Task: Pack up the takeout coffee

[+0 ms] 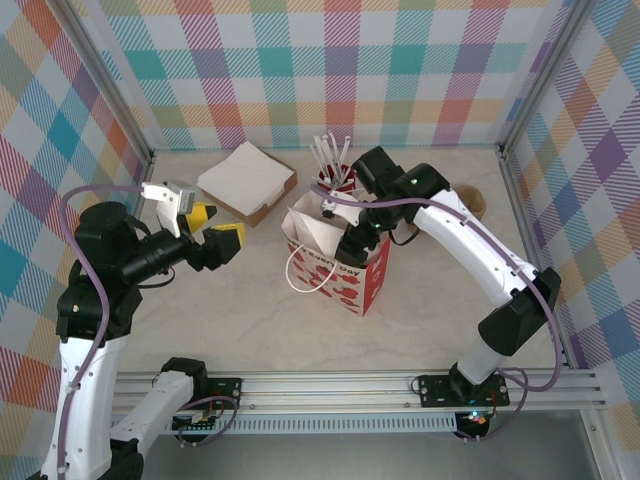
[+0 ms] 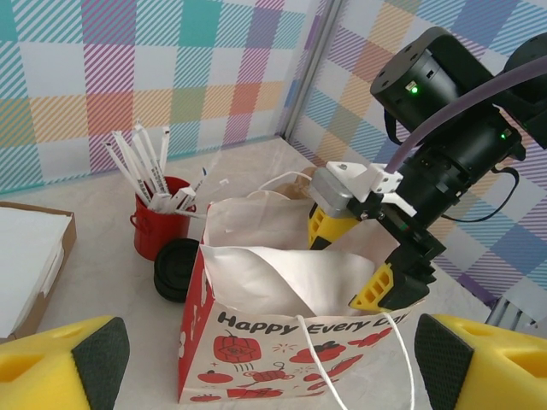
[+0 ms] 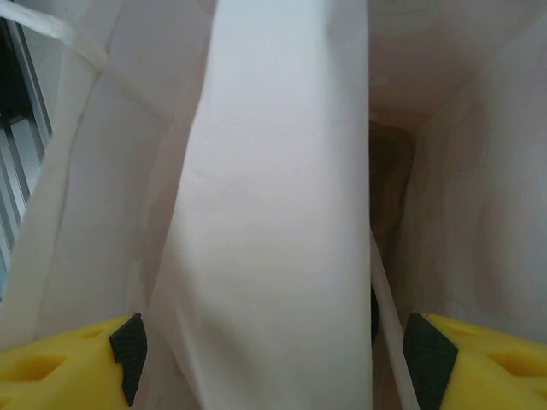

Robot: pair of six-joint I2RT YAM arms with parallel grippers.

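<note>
The red-and-white paper bag [image 1: 345, 265] stands open at mid-table, printed "Happy Every Day" [image 2: 282, 342]. My right gripper [image 1: 347, 240] reaches down into the bag's mouth [image 2: 355, 256], and its yellow fingers stand wide apart. In the right wrist view a white inner fold of the bag [image 3: 273, 213] lies between the open right gripper [image 3: 273, 350] without being pinched. The takeout coffee is hidden; a dim brownish shape [image 3: 389, 184] lies deep in the bag, and I cannot tell what it is. My left gripper [image 1: 226, 229] hovers open left of the bag [image 2: 273, 354], holding nothing.
A red cup with white sticks [image 1: 335, 172] stands behind the bag. Beside it lies a stack of black lids [image 2: 175, 269]. A flat white stack in a brown tray [image 1: 247, 180] sits at the back left. A brown round thing [image 1: 476, 201] shows behind the right arm.
</note>
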